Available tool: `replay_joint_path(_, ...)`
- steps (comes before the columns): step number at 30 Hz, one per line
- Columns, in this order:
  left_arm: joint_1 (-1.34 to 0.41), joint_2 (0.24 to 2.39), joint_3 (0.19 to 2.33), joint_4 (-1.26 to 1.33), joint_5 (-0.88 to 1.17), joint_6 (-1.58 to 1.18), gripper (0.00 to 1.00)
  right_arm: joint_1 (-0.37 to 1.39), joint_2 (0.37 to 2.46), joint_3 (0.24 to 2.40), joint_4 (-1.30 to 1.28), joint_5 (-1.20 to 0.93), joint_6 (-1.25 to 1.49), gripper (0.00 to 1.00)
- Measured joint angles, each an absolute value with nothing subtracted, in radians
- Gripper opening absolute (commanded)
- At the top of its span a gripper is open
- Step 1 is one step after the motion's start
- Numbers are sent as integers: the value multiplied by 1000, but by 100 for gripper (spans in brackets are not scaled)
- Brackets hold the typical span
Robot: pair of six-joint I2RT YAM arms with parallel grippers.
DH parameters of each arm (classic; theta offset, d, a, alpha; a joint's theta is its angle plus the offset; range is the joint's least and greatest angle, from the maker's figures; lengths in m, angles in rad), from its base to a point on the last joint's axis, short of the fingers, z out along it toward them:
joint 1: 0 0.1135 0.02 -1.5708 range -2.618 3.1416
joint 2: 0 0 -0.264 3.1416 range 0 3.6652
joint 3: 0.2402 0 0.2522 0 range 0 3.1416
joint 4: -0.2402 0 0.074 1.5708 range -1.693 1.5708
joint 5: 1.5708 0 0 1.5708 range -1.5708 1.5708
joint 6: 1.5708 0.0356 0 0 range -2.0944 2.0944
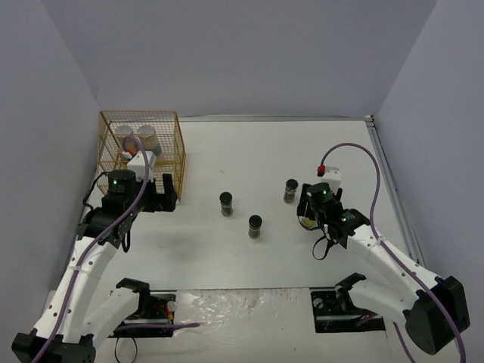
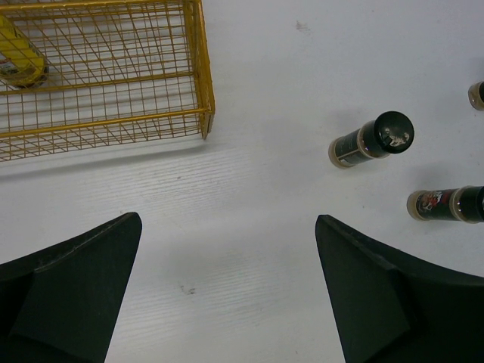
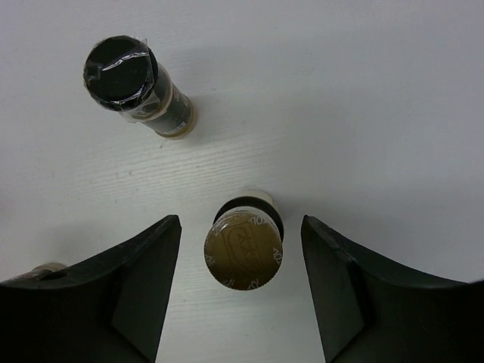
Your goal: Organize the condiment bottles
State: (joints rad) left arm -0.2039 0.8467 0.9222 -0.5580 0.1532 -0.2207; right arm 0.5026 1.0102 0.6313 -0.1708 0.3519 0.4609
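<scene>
A yellow wire basket (image 1: 141, 151) at the back left holds two pale silver-lidded jars (image 1: 125, 134) and a slim yellow bottle (image 2: 19, 57). Three short dark black-lidded jars (image 1: 225, 203) (image 1: 255, 225) (image 1: 290, 189) stand on the white table. My left gripper (image 1: 165, 190) hovers open beside the basket's near right corner, with bare table between its fingers (image 2: 83, 287). My right gripper (image 3: 240, 283) is open and straddles an upright brown-capped bottle (image 3: 243, 246). A narrow gap shows on each side of the cap. One dark jar (image 3: 136, 85) stands just beyond it.
The basket's right wall (image 2: 203, 68) is just ahead and left of my left gripper. Two dark jars (image 2: 370, 140) (image 2: 446, 204) lie to its right. A raised table rim (image 1: 389, 178) runs along the right side. Grey walls close the back and sides.
</scene>
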Motion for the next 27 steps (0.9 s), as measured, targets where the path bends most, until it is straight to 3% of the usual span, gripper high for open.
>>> replay_joint_path(9, -204, 849, 917, -554, 149, -221, 97, 498, 991, 612, -118, 323, 422, 1)
replay_joint_path(18, -204, 852, 917, -548, 147, -220, 97, 517, 920, 638, -167, 268, 364, 0)
replay_joint_path(27, -204, 899, 972, -606, 113, -224, 97, 708, 1118, 1141, -252, 207, 199, 0)
